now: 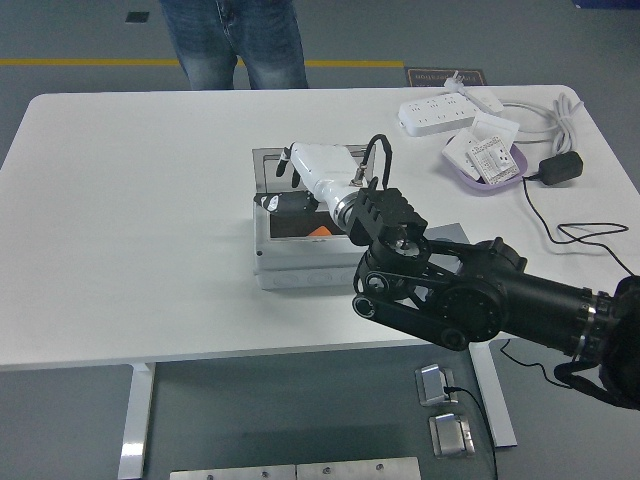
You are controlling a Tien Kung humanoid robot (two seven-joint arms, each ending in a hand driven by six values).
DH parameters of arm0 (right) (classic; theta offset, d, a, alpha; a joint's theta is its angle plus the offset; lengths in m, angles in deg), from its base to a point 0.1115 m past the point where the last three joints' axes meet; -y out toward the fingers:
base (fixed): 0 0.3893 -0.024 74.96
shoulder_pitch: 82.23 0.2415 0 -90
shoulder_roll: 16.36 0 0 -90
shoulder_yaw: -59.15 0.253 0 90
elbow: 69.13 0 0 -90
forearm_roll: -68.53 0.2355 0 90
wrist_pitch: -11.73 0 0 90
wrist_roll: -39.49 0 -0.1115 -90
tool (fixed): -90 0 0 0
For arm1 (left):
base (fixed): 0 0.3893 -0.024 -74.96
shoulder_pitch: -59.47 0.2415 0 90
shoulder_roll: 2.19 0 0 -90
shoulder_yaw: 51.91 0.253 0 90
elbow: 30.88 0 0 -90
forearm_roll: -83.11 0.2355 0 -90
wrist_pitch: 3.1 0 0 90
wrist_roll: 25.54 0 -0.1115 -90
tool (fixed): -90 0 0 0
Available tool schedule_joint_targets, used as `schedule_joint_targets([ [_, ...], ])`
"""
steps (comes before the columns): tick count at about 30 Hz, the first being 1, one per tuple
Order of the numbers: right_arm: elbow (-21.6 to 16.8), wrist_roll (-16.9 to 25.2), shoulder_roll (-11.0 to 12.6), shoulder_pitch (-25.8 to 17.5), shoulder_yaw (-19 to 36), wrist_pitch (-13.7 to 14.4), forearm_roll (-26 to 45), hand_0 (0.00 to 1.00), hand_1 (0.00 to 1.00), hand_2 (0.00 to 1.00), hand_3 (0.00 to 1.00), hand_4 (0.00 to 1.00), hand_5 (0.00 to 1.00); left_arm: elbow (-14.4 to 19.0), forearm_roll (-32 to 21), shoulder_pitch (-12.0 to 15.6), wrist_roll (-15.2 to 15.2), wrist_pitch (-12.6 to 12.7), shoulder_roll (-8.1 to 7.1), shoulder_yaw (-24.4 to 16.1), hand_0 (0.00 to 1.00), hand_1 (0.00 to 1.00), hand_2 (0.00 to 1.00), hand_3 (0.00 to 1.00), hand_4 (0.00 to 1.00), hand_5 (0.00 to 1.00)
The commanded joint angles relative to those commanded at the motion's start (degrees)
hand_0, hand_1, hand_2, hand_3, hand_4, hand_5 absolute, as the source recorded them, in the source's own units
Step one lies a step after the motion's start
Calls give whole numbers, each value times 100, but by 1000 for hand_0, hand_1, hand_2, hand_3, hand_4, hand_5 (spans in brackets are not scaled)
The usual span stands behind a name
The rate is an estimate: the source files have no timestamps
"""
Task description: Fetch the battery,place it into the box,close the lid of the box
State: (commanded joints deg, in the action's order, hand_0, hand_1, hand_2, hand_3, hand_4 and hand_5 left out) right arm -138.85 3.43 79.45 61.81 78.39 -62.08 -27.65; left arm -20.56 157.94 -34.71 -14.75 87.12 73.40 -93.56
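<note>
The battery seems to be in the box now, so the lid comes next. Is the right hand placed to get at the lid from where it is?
Probably yes. The right hand hovers right over the open box, and the raised lid stands just behind it with nothing between them.

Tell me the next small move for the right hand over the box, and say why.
Probably move the right hand back behind the lid and tip it forward. The box is open, its lid standing upright at the far edge. A dark and orange item, likely the battery, lies inside. The hand hovers near the lid and seems to hold nothing.
</note>
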Motion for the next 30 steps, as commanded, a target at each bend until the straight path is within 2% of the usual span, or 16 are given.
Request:
schedule_joint_targets([
  [3, -178, -55, 90, 0, 180, -115, 175, 651, 531, 518, 627, 887, 629, 0, 8, 7, 7, -3, 12, 1, 637, 704, 625, 595, 579, 419],
  [4, -222, -74, 113, 6, 235, -151, 214, 595, 474, 502, 607, 872, 637, 0, 9, 8, 8, -4, 16, 3, 637, 704, 624, 595, 577, 418],
  [6, -287, -92, 153, 31, 347, -216, 294, 595, 474, 502, 607, 872, 637, 0, 10, 9, 11, -8, 23, 9, 637, 704, 624, 595, 577, 418],
  [9, -289, -92, 185, 93, 476, -282, 341, 595, 474, 502, 607, 872, 637, 0, 23, 5, 17, -16, 30, 15, 637, 704, 624, 595, 577, 418],
  [10, -268, -92, 191, 118, 512, -291, 357, 517, 426, 476, 586, 850, 627, 0, 26, 4, 18, -17, 31, 17, 637, 704, 624, 595, 575, 417],
  [12, -164, -84, 191, 192, 567, -293, 414, 517, 426, 476, 586, 850, 627, 0, 42, -1, 23, -23, 29, 15, 637, 704, 624, 595, 575, 417],
  [15, 84, -19, 167, 327, 592, -265, 554, 517, 426, 476, 586, 850, 627, 0, 56, -12, 27, -28, 22, 19, 637, 704, 624, 595, 575, 417],
  [23, 1030, 302, -20, 695, 445, -79, 981, 520, 423, 468, 589, 844, 625, 0, 63, -63, 36, -42, 1, 69, 638, 704, 623, 595, 567, 415],
  [30, 1691, 519, -160, 808, 291, 71, 1289, 531, 431, 477, 590, 831, 623, 0, 37, -92, 30, -44, -7, 117, 638, 703, 622, 594, 566, 415],
])
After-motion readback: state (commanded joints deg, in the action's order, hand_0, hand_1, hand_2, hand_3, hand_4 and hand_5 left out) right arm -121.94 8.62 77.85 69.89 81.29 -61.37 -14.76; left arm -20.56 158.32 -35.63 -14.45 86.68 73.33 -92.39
